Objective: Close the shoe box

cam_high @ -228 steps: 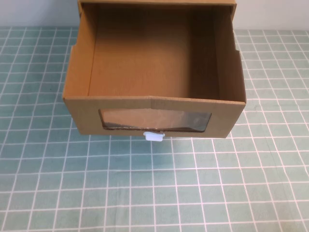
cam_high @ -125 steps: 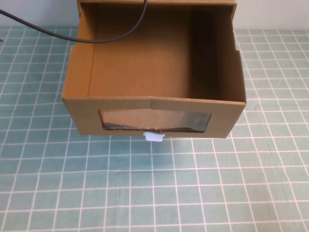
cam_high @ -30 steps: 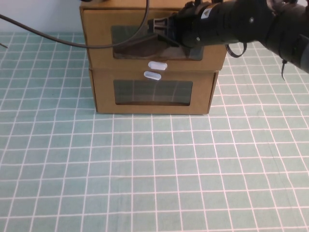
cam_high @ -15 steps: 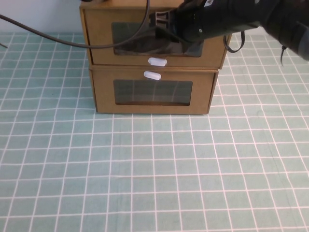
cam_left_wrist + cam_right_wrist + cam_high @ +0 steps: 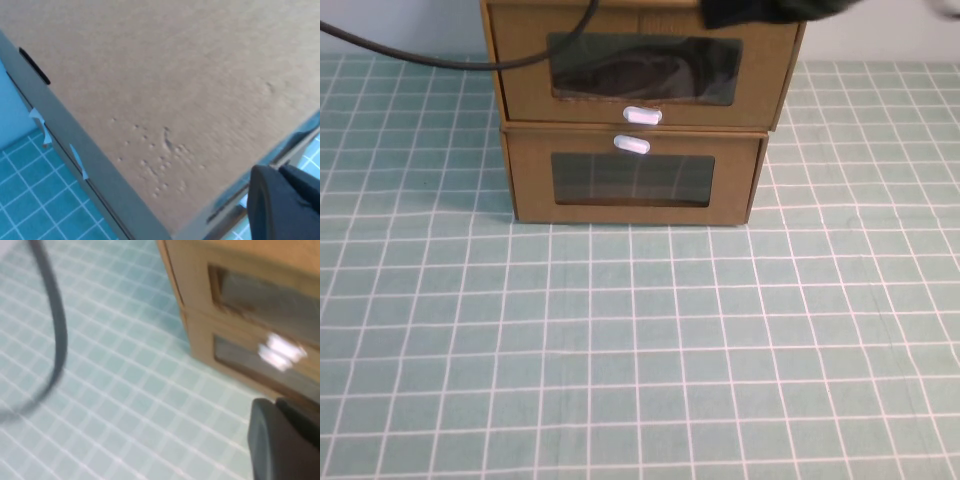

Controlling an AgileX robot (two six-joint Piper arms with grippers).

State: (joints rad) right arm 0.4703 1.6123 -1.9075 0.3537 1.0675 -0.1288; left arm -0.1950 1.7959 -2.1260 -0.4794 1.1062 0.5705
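brown shoe box (image 5: 638,70) shut, window facing robot; both arms' jaws unreadable.

Right gripper (image 5: 285,440) aloft; left gripper (image 5: 282,202) likewise.

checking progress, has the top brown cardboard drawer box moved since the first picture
Yes. The top brown cardboard shoe box slid back, its front now flush with the lower brown box.

Even, diffuse light, moderately bright. The shoe box (image 5: 632,75) cast a soft, narrow shadow onto the checked mat (image 5: 640,350); its window showed dull reflections, no hard glare. The right arm (image 5: 770,10) was a motion-smeared dark blur. Right wrist view blurred throughout; left wrist view soft, with the left gripper (image 5: 282,202) out of focus.
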